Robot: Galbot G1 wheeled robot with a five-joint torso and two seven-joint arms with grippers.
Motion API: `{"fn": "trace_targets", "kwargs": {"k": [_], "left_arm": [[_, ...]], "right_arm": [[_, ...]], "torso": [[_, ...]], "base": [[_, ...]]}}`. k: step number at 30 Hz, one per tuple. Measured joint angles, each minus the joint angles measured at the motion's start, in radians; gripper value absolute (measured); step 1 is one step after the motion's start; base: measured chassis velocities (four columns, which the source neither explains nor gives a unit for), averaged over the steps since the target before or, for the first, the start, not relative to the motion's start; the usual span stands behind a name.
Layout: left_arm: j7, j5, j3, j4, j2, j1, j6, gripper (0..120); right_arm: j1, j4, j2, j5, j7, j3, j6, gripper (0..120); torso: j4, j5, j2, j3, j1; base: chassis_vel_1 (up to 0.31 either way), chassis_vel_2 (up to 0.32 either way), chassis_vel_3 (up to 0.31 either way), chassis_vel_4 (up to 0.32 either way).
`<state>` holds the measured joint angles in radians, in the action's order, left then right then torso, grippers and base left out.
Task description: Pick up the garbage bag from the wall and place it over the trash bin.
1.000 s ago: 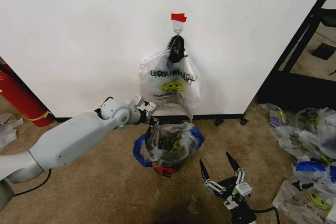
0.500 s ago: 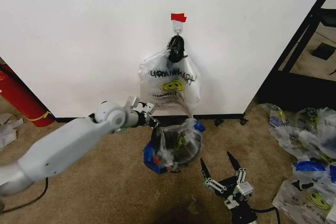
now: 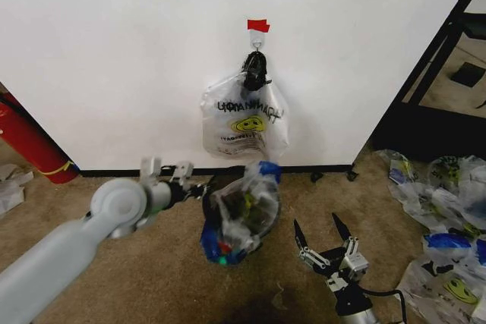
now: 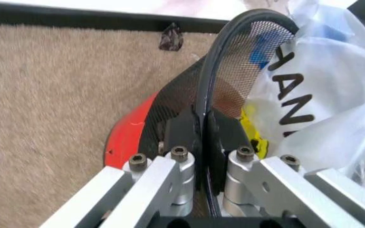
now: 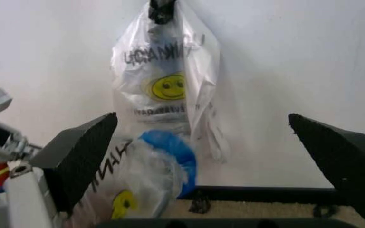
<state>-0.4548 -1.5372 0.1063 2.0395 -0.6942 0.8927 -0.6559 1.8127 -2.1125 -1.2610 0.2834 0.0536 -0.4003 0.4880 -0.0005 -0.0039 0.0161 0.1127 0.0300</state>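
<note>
Tipped and dragged off its earlier spot near the black baseboard, together with the left gripper (image 3: pixel 199 188). Clamped shut on the mesh rim of the trash bin (image 3: pixel 237 221), jaws pinching the wire edge in the left wrist view, red base showing just beyond. Already draped over that bin: a garbage bag (image 3: pixel 250 202) with blue patches, apparently loose on the far side. Hanging above the gripper, on the hook of the wall (image 3: pixel 114 51): another bag (image 3: pixel 244 123), the smiley-printed one. Idle and splayed open, well apart: the right gripper (image 3: pixel 328 246). Left to do: righting the bin, probably.
</note>
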Motion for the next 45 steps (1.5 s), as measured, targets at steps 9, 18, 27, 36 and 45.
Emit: {"fn": "trace_targets", "kwargs": {"k": [9,18,27,36,45], "left_arm": [[-0.175,-0.084,0.040,0.042,-0.116,0.096,0.121,2],[-0.202,0.057,0.121,0.111,-0.195,0.286,0.193,2],[-0.207,0.109,0.111,0.103,-0.240,0.325,0.209,2],[-0.187,0.145,0.108,0.082,-0.286,0.342,0.202,2],[-0.147,0.159,0.113,0.104,-0.277,0.344,0.146,23]], "right_arm": [[-0.005,-0.051,0.014,-0.003,-0.078,-0.012,-0.081,100],[-0.004,-0.066,0.018,-0.005,-0.095,-0.019,-0.096,100],[-0.005,-0.072,0.023,-0.008,-0.099,-0.019,-0.104,100],[-0.001,-0.077,0.022,-0.013,-0.100,-0.015,-0.105,100],[0.002,-0.081,0.017,-0.018,-0.099,-0.012,-0.104,100]], "torso": [[-0.0008,0.0001,0.000,0.000,0.000],[-0.0001,-0.0002,0.000,0.000,0.000],[-0.0005,0.0001,0.000,0.000,0.000],[-0.0004,0.0000,0.000,0.000,0.000],[-0.0005,-0.0002,0.000,0.000,0.000]], "base": [[0.000,0.000,0.000,0.000],[0.000,0.000,0.000,0.000],[0.000,0.000,0.000,0.000],[0.000,0.000,0.000,0.000],[0.000,0.000,0.000,0.000]]}}
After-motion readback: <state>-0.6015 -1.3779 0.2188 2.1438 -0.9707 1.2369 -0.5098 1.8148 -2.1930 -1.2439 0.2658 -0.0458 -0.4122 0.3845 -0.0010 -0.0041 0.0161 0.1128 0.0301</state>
